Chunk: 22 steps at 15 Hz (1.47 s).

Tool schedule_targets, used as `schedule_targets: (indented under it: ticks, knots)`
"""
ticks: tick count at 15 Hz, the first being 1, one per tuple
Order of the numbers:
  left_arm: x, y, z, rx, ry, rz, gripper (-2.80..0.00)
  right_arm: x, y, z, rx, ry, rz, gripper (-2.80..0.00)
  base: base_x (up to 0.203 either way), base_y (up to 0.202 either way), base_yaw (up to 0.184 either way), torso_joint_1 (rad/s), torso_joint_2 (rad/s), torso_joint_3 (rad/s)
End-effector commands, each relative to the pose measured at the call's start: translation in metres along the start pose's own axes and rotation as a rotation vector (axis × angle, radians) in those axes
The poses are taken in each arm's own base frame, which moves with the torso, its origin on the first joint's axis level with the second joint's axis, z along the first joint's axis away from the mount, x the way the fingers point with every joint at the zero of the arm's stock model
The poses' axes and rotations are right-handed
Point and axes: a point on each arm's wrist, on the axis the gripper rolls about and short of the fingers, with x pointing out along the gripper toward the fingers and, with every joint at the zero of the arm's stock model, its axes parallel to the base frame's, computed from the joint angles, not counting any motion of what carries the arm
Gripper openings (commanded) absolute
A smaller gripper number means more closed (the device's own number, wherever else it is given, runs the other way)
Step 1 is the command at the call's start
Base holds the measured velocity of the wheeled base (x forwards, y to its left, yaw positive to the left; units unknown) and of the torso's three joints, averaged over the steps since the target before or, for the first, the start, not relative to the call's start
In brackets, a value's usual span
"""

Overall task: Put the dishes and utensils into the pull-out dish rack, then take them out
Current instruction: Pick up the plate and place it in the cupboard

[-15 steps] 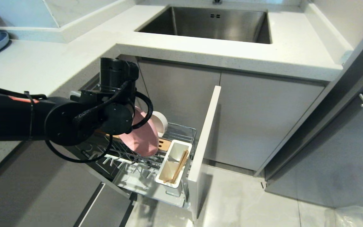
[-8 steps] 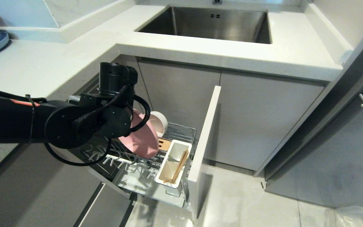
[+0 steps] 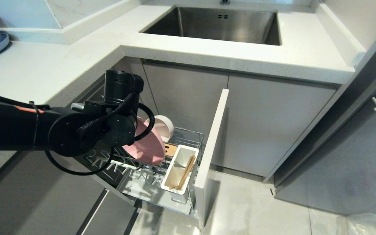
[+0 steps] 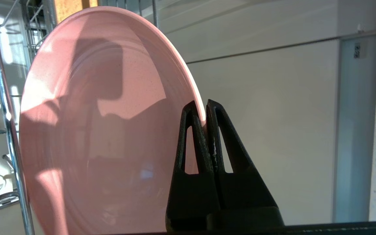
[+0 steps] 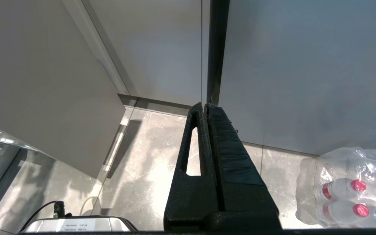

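My left gripper [image 4: 206, 107] pinches the pink plate [image 4: 103, 130] by its thin rim, on edge over the pull-out dish rack [image 3: 162, 178]; stiff, probably light and slippery, so I grip firmly.

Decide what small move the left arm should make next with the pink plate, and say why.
Probably lower it a little and let go: the left end effector is shut on the pink plate's rim, and the plate's lower edge sits among the dish rack's prongs, beside the bowl.
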Motion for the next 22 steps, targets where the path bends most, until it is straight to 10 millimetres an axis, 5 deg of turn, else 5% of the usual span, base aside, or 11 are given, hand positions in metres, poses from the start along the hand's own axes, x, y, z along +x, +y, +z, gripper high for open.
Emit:
schedule_targets:
  ticks: [1,22]
  knots:
    - [0.002,0.002,0.0,-0.009,-0.007,0.005,-2.8,0.0,0.0,0.0,0.0,0.002,0.0,-2.8,0.0,0.0,0.0,0.0,0.0,0.0]
    - [0.018,0.038,-0.004,0.008,0.024,0.136,-2.8,0.0,0.0,0.0,0.0,0.002,0.0,-2.8,0.0,0.0,0.0,0.0,0.0,0.0]
